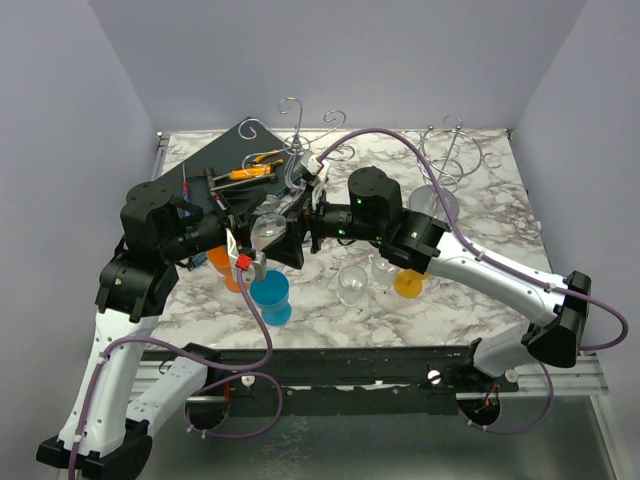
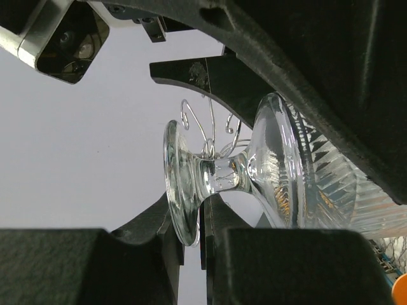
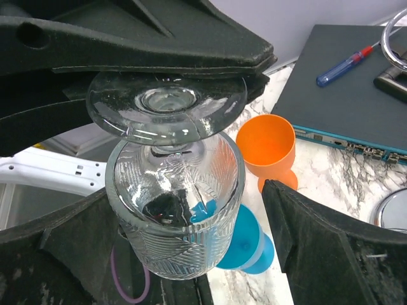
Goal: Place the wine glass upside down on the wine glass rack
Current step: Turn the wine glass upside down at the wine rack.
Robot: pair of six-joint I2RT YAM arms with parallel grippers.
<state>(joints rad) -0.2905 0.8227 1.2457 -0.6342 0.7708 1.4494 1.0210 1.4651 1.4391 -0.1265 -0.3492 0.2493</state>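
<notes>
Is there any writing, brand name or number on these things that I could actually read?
No legible text in any view.
Tiny marks along the blue edge of the dark board: too small to read.
Red-and-white tag above the blue cup: too blurred to read.

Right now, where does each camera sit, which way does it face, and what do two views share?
Top external: above and behind the bases, facing down on the marble table; both arms show.
Left wrist: on the left arm, facing along the left pincer, shut on the foot of the wine glass.
Right wrist: on the right arm, facing down through the open right pincer onto the glass's foot.
Shared: both wrist views show the wine glass; right wrist and top share the orange cup.
</notes>
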